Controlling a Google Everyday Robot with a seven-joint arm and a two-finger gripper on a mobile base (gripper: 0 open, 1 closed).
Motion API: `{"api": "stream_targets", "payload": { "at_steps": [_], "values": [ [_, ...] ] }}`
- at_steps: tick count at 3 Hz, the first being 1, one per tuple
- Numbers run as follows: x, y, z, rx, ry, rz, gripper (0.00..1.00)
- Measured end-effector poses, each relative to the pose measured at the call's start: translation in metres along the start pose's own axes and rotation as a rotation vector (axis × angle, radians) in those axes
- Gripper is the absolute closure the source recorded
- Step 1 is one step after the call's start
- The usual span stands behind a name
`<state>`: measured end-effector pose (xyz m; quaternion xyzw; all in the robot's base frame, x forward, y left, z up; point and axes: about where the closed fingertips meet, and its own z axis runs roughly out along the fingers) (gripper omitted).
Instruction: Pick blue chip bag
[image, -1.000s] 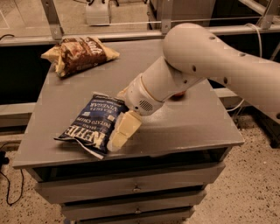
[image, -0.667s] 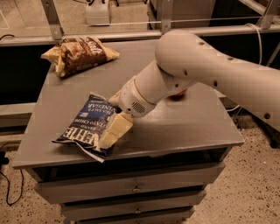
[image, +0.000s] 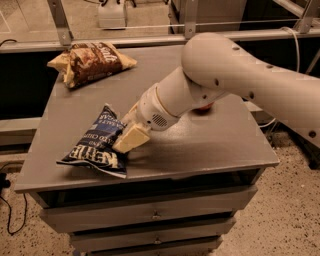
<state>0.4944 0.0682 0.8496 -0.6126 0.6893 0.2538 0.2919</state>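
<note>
The blue chip bag (image: 95, 146), dark navy foil with white "KETTLE" lettering, lies flat near the front left of the grey cabinet top (image: 210, 145). My gripper (image: 131, 139), with cream-coloured tips at the end of the white arm (image: 220, 75), sits on the bag's right edge and touches it. The bag rests on the surface, not lifted.
A brown-and-tan chip bag (image: 90, 60) lies at the back left corner. A small red object (image: 203, 108) shows just under the arm near the middle right. The cabinet's front edge (image: 150, 182) is close below the blue bag. A metal rail (image: 150, 37) runs behind.
My gripper has moved left and slightly back, further onto the blue bag's right edge. The bag has shifted a little to the left.
</note>
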Motion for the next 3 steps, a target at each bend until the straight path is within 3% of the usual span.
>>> {"api": "stream_targets", "payload": {
  "at_steps": [1,2,3],
  "values": [
    [-0.016,-0.008,-0.026,0.047,-0.048,-0.029,0.87],
    [-0.047,-0.027,-0.058,0.096,-0.119,-0.072,1.00],
    [-0.077,-0.054,-0.095,0.140,-0.199,-0.068,1.00]
  ]
}}
